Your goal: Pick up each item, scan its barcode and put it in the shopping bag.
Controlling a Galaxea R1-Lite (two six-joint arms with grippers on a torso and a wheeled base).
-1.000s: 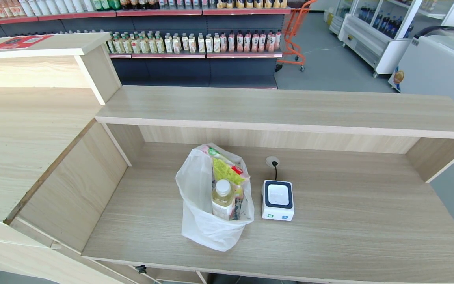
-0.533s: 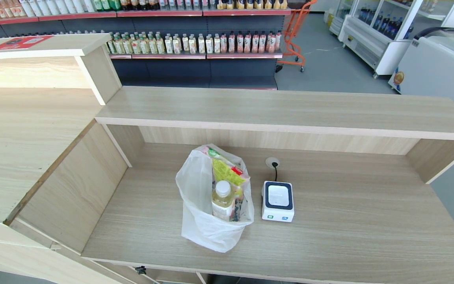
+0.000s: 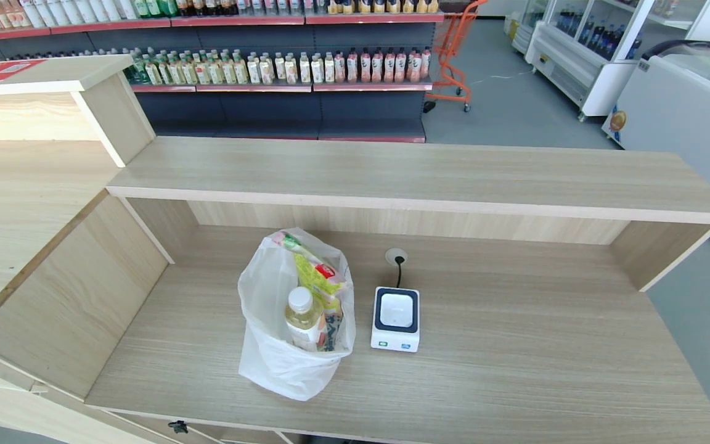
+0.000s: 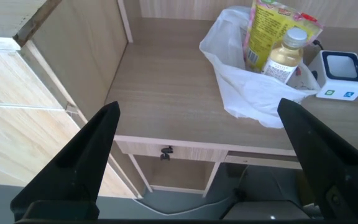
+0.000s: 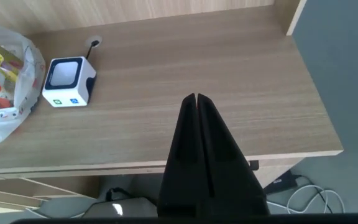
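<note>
Since no loose item lies on the counter (image 3: 515,345), the task looks finished or all but finished; if anything is left to scan, it is outside these views.

The left gripper (image 4: 197,106) hangs off the counter's near edge, its fingers spread wide with nothing between them. Beyond it stands the bag (image 3: 269,364), white and open-mouthed, toward the counter's left half. It holds a bottle (image 3: 301,314) upright at the 6 o'clock side of the mouth, with a yellow packet (image 3: 315,277) leaning behind it at 12 o'clock. Other packs show beside the bottle, too crumpled together to count. At the bag's 3 o'clock, just beside it and perhaps touching the plastic, sits the scanner (image 3: 395,319), its window bare. Its cable runs to a port (image 3: 396,254) at its 12 o'clock. The right gripper (image 5: 196,96) hangs above the counter's near right part, well apart from the scanner, its fingers pressed together and empty.

Against the earlier frames, the whole head picture has slid toward 9 o'clock, shelves and counter alike, so the camera has moved. Bag, bottle, packet and scanner keep the same places relative to one another.
</note>
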